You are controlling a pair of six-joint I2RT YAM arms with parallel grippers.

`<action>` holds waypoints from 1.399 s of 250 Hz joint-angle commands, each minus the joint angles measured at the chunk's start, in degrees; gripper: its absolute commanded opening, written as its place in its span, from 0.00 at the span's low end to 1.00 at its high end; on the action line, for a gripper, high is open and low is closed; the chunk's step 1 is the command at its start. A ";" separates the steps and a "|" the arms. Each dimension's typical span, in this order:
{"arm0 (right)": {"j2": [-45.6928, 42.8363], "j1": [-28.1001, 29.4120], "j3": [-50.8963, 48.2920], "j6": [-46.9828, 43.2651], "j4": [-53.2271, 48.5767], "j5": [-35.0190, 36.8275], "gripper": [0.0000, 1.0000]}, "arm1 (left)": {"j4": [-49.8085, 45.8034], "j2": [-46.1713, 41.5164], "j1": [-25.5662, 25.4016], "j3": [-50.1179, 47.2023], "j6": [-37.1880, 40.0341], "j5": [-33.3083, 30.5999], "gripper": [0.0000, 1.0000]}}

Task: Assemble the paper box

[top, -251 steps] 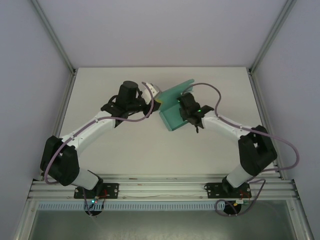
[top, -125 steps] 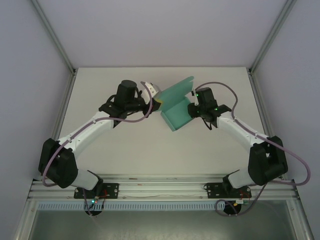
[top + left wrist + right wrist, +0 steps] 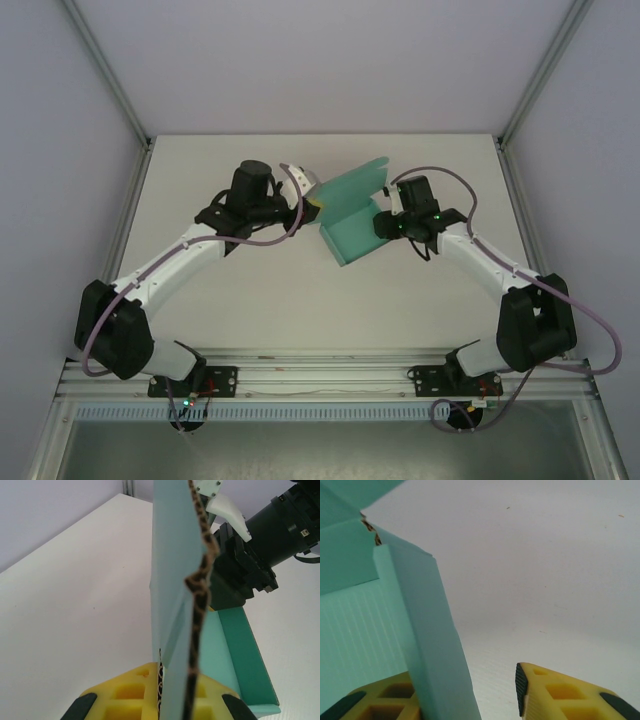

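Paper box (image 3: 352, 215) looks light and bendy; hold by panel edges. Left tool (image 3: 159, 704) clamped on its upright panel, right tool (image 3: 466, 700) apart astride its side wall.

Bright, even, diffuse light; only soft faint shadows lie on the white table (image 3: 300, 300). Just ahead of the left claw (image 3: 159, 702), the paper box (image 3: 172, 580) edge blurs slightly.
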 commanded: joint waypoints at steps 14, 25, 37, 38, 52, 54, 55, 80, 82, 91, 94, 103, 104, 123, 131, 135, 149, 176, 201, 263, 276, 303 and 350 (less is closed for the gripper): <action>-0.42 -0.45 1.37 -1.66 -2.66 -1.04 0.41 | 0.37 -2.57 0.17 1.72 0.95 2.26 0.00; -0.45 -0.49 1.53 -2.03 -2.84 -1.95 0.41 | 0.35 -2.60 0.20 1.77 1.00 2.40 0.00; -0.47 -0.45 1.64 -2.26 -2.44 -2.18 0.41 | 0.45 -2.66 0.15 1.69 0.96 2.46 0.00; -0.46 -0.45 1.63 -2.24 -2.38 -2.17 0.41 | 0.47 -2.66 0.18 1.69 1.00 2.45 0.00; -0.56 -0.47 1.73 -1.95 -1.81 -1.35 0.36 | 0.40 -2.66 0.16 1.62 0.96 2.55 0.00; -0.66 -0.56 1.71 -1.89 -1.73 -1.07 0.33 | 0.33 -2.66 0.13 1.67 0.96 2.60 0.00; -0.69 -0.51 1.71 -1.79 -1.68 -0.87 0.32 | 0.36 -2.61 0.12 1.64 0.95 2.60 0.00; -0.51 -0.49 2.44 0.08 -1.39 3.55 0.19 | 0.13 -2.79 0.01 1.87 0.88 2.79 0.00; -0.47 -0.46 2.59 0.18 -1.48 3.91 0.19 | 0.13 -2.82 -0.07 1.80 0.87 2.79 0.00; 0.01 -0.45 3.21 0.38 -2.34 5.13 0.19 | 0.13 -2.88 -0.20 1.80 0.98 2.63 0.00; 0.08 -0.41 3.43 0.38 -2.63 5.79 0.19 | 0.21 -2.99 -0.29 1.84 1.01 2.51 0.00; 0.48 -0.16 3.70 0.51 -3.13 7.89 0.16 | 0.30 -3.09 -0.37 1.78 0.97 2.25 0.00; 0.54 -0.13 3.71 0.51 -3.25 8.10 0.15 | 0.26 -3.10 -0.35 1.73 0.92 2.21 0.00; 1.23 0.41 3.31 -0.14 -3.43 12.59 0.04 | 0.77 -3.18 -0.44 1.78 0.63 2.00 0.00; 1.74 0.62 3.24 -0.74 -3.93 14.15 0.01 | 1.05 -3.16 -0.41 1.77 0.56 2.08 0.00; 2.17 0.67 3.21 -1.54 -4.43 14.95 0.00 | 1.21 -3.19 -0.41 1.66 0.46 2.18 0.00; 3.71 1.48 2.87 -3.24 -5.14 19.68 0.00 | 2.29 -3.05 -0.39 1.00 0.11 1.96 0.00; 7.41 2.10 3.68 -3.97 -7.70 27.39 0.00 | 1.97 -2.57 -0.42 1.06 -0.37 1.08 0.00; 9.37 3.86 3.77 -5.81 -6.97 32.63 0.02 | 2.05 -2.65 -0.44 1.11 -0.23 0.98 0.00; 14.67 6.32 6.67 -5.60 -7.93 42.44 0.05 | 0.75 -2.00 -0.42 2.07 0.59 -0.17 0.00; 14.64 6.40 6.87 -4.92 -7.63 41.68 0.07 | 0.83 -1.95 -0.41 1.90 0.60 -0.43 0.00; 13.14 6.32 6.25 -3.24 -6.05 36.27 0.16 | 0.97 -1.78 -0.42 1.60 0.54 -0.56 0.00; 7.62 6.03 4.83 -1.74 -3.55 21.62 0.39 | 0.04 -1.43 -0.42 1.09 1.21 -0.82 0.00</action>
